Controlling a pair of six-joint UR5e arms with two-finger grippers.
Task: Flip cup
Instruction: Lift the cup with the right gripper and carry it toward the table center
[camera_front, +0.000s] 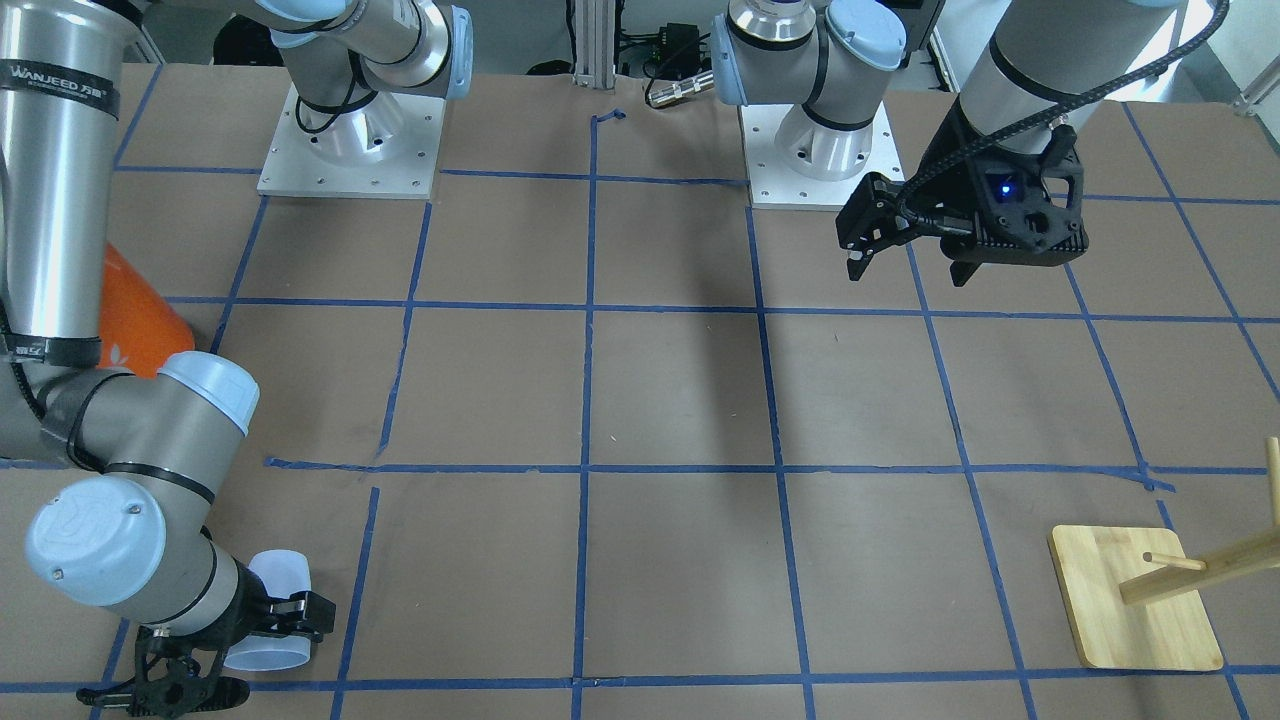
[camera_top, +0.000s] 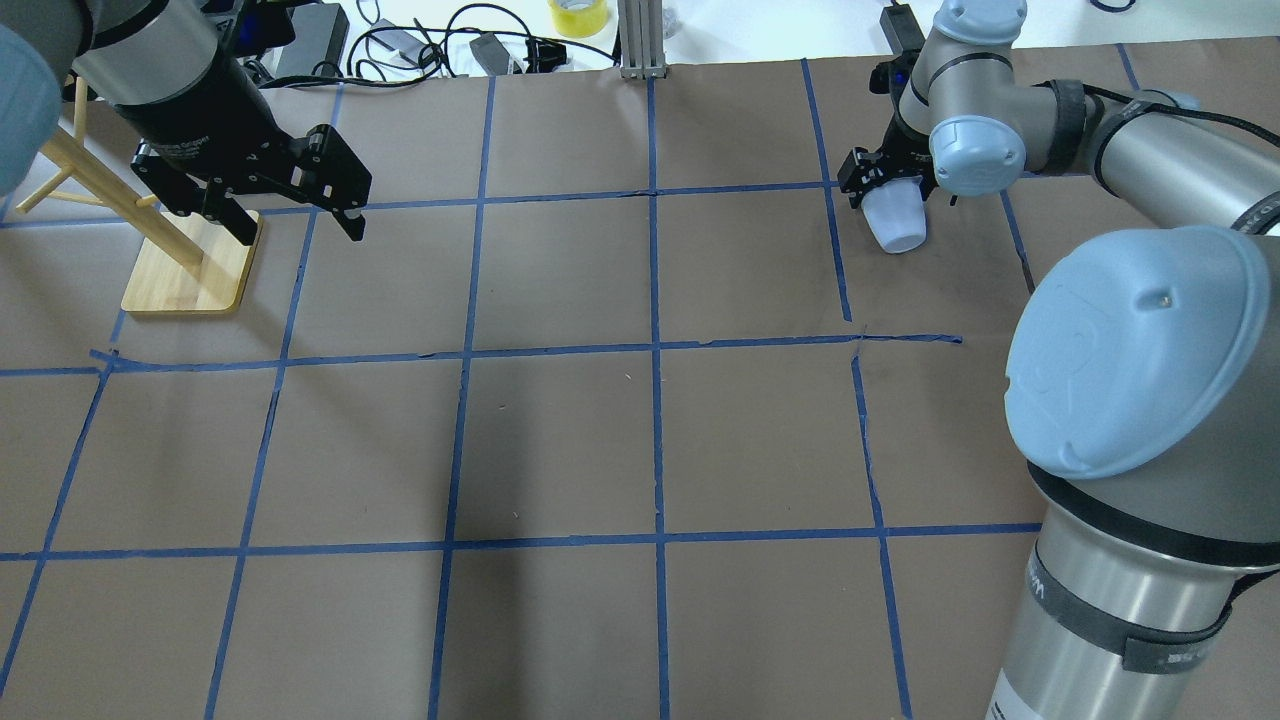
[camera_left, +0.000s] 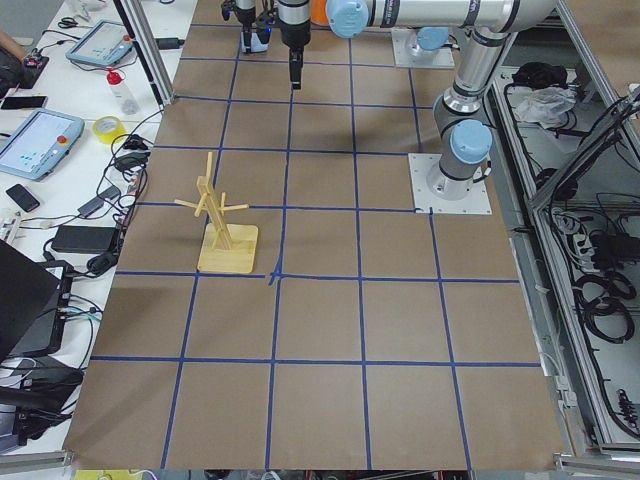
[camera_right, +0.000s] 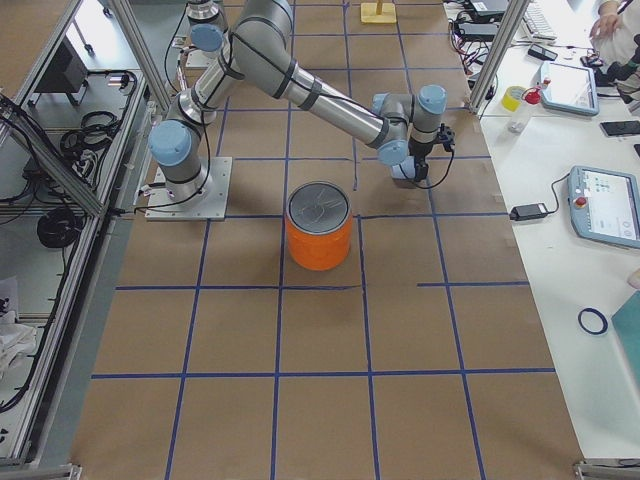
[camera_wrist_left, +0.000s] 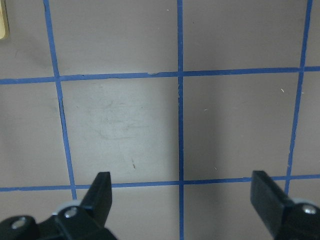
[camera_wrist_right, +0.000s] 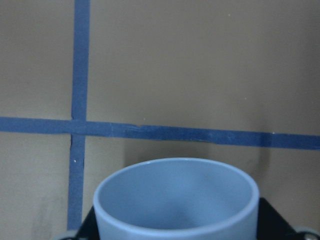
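The cup (camera_top: 895, 228) is a small pale blue-white tumbler at the far right of the table. My right gripper (camera_top: 888, 195) is open around it, close over the paper. The right wrist view shows its open mouth (camera_wrist_right: 175, 200) between the fingers. In the front-facing view the cup (camera_front: 278, 585) is at the lower left, partly behind the right wrist. My left gripper (camera_top: 300, 228) is open and empty above the table at the far left. It also shows in the front-facing view (camera_front: 908, 272) and the left wrist view (camera_wrist_left: 181, 182).
A big orange can (camera_right: 319, 227) with a silver top stands on the right half of the table, nearer the robot than the cup, and is half hidden behind the right arm (camera_front: 135, 315). A wooden peg rack (camera_top: 190, 275) stands just beside my left gripper.
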